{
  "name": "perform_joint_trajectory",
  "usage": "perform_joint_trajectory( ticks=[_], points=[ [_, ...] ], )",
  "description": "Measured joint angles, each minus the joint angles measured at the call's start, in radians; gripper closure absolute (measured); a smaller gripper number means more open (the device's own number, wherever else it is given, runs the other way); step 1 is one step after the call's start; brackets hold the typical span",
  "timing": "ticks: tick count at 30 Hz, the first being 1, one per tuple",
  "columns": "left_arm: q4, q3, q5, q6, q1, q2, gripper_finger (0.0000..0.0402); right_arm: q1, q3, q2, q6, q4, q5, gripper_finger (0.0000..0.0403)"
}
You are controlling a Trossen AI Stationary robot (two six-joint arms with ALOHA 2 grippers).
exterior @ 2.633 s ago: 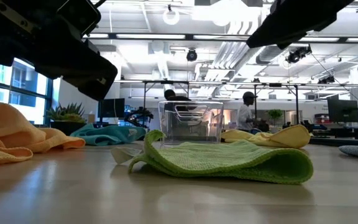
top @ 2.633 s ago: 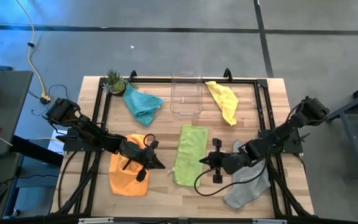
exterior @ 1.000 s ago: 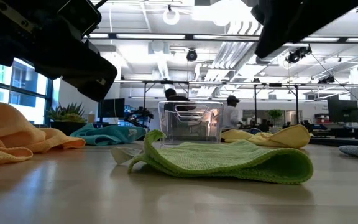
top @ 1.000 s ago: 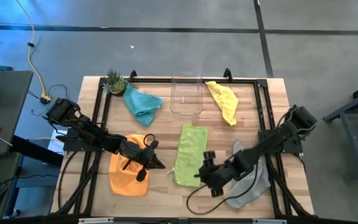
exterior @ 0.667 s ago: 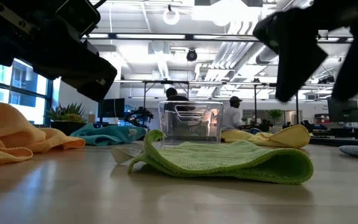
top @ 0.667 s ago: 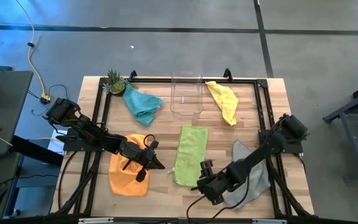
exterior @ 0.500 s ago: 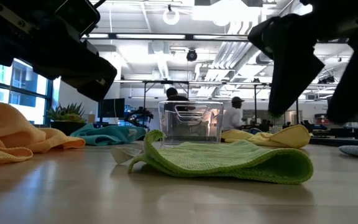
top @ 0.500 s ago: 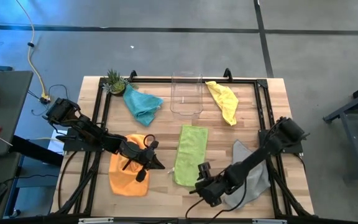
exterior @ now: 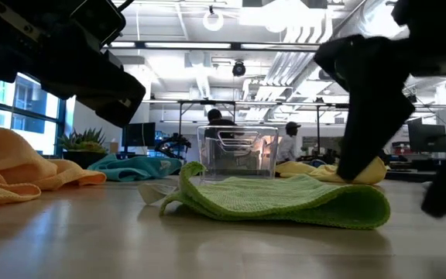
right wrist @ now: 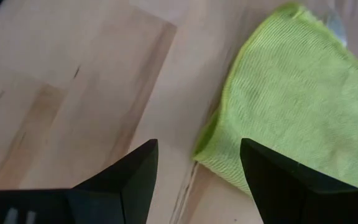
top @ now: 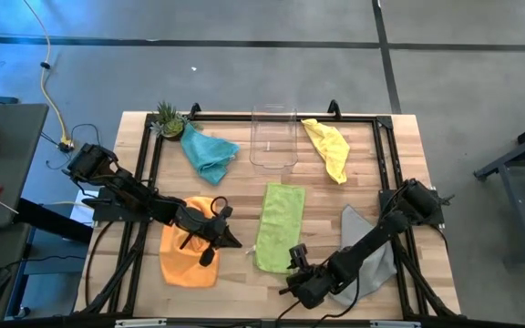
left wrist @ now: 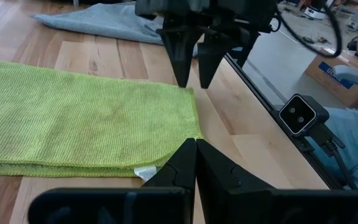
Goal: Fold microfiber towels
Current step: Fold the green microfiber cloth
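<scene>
A lime green towel (top: pixel 279 226) lies flat on the table's middle, doubled over into a long strip. My right gripper (top: pixel 288 271) stands open over the strip's near right corner (right wrist: pixel 211 148), fingers pointing down on either side of it. My left gripper (top: pixel 233 241) is shut and hovers by the right edge of the crumpled orange towel (top: pixel 186 257), its fingertips (left wrist: pixel 195 149) aimed at the green strip. The teal towel (top: pixel 210 153) and the yellow towel (top: pixel 328 148) lie bunched at the back. The grey towel (top: pixel 370 262) lies under my right arm.
A clear plastic bin (top: pixel 273 137) stands at the back middle, between the teal and yellow towels. A small plant (top: pixel 167 118) sits at the far left corner. A black frame (top: pixel 386 155) runs round the tabletop. People move in the room beyond the table (exterior: pixel 289 143).
My right gripper has swung from beside the green towel's right edge toward the table's near edge and a little left. It has also come down over the towel's near right corner, its jaws opening. No towel has moved.
</scene>
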Motion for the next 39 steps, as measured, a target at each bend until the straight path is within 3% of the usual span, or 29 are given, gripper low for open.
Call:
perform_joint_trajectory(
  ticks=[4, 13, 17, 34, 39],
  points=[
    [0.0, 0.0, -0.003, -0.005, 0.0, 0.0, 0.0401, 0.004, 0.0, 0.016, 0.023, 0.002, -0.002, 0.0189],
    [0.0, 0.0, -0.003, -0.008, 0.0, 0.0, 0.0401, 0.003, 0.0, 0.019, 0.049, 0.002, -0.072, 0.0248],
    [0.0, 0.0, -0.003, -0.008, 0.0, 0.0, 0.0401, 0.003, 0.0, 0.019, 0.066, -0.001, -0.038, 0.0257],
    [0.0, 0.0, -0.002, 0.0, 0.0, 0.0, 0.0401, 0.004, 0.0, 0.019, 0.048, -0.002, -0.032, 0.0213],
    [0.0, 0.0, -0.002, 0.0, 0.0, 0.0, 0.0401, 0.004, 0.054, 0.018, 0.028, -0.067, -0.032, 0.0206]
  ],
)
